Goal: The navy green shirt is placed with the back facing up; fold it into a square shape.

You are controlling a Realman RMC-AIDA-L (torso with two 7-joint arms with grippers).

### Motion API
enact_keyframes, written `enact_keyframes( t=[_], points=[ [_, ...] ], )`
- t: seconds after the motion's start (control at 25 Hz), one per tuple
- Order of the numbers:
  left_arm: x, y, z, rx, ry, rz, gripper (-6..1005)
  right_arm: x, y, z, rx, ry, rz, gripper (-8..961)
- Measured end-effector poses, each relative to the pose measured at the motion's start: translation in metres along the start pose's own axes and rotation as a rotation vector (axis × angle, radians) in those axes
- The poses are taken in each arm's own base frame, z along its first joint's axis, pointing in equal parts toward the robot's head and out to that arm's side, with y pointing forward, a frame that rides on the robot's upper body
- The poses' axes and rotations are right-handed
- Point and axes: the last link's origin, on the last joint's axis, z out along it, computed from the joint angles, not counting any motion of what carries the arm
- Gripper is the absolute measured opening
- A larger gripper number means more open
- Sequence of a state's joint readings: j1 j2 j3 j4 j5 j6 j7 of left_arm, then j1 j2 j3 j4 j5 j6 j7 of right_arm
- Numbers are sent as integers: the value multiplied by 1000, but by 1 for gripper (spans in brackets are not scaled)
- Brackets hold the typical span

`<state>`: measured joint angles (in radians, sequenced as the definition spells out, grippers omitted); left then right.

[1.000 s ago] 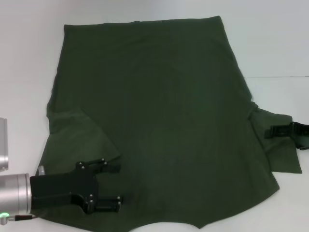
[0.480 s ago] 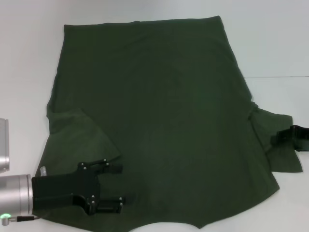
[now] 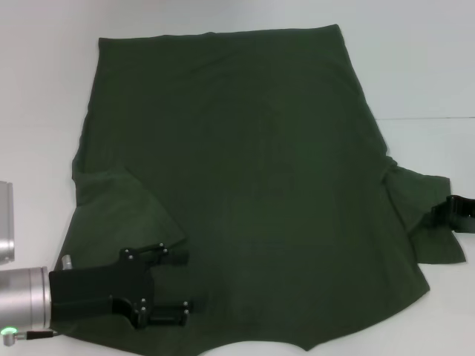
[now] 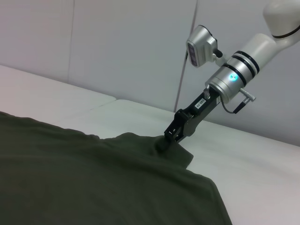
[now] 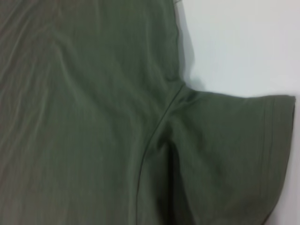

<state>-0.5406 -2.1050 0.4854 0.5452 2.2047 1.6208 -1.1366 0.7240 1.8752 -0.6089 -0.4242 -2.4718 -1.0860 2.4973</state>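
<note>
You had the navy green shirt [image 3: 237, 185] spread flat on the white surface [image 3: 415, 67], plain side up. Your left end effector [image 3: 174, 289] sat over its near left part, fingers wide apart, holding nothing. Your right end effector [image 3: 449, 211] was closing on the right sleeve's edge.

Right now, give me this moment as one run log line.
shirt: flat on table, plain side up, left sleeve folded in | left gripper: open, over folded sleeve | right gripper: at right sleeve
</note>
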Motion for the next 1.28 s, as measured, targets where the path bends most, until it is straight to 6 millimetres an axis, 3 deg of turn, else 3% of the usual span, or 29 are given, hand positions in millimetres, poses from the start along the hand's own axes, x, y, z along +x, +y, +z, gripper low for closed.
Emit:
enact_keyframes(
  t=[0.28, 0.6, 0.84, 1.04, 1.28],
  points=[
    [2, -1, 2, -1, 2, 2, 873, -4, -5, -5, 14, -16, -6, 65],
    [4, -2, 2, 1, 13, -5, 874, -32, -23, -41, 78, -120, -79, 29],
    [5, -2, 1, 3, 16, -18, 873, -52, -21, -58, 107, -168, -195, 19],
    [7, -3, 0, 5, 23, -27, 873, -65, 1, -56, 76, -176, -275, 23],
    [9, -3, -2, 2, 35, -40, 874, -71, 52, -32, -5, -112, -369, 28]
  ],
)
